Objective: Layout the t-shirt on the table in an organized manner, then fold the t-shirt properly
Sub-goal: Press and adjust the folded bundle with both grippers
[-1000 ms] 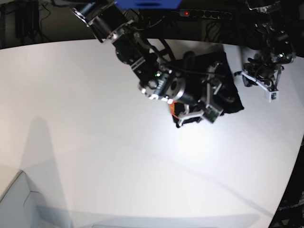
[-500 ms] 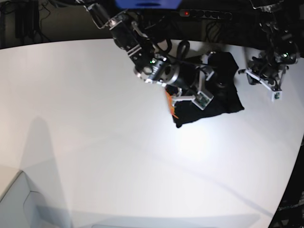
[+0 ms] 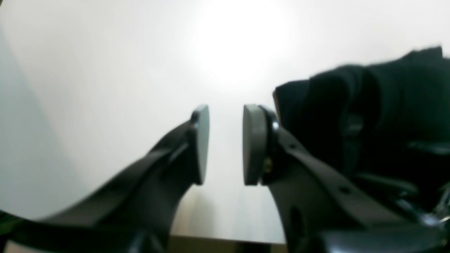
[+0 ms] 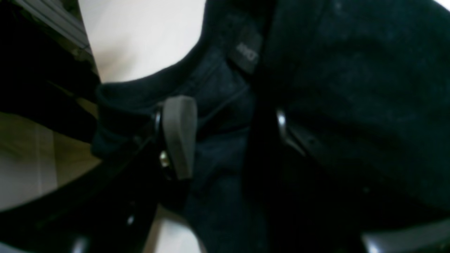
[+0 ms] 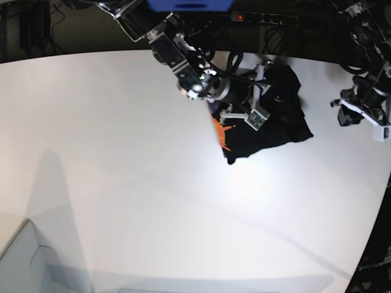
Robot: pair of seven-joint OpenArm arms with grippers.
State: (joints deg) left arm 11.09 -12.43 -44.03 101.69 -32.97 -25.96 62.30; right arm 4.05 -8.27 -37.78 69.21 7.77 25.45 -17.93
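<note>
Black cloth t-shirt (image 5: pixel 278 119), bunched, orange print showing, on white table (image 5: pixel 122 171). Right tool (image 4: pixel 225 137): jaws apart, cloth between them, grip uncertain. Left tool (image 3: pixel 225 144): narrowly parted, empty, over table.

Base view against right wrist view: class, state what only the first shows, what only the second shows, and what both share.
Only the base view shows the shirt's orange print, the left hand off to the side of the shirt, and the wide white table. Only the right wrist view shows the collar label and a grey pad against the cloth. Both share the crumpled black shirt with the right hand at it.
</note>
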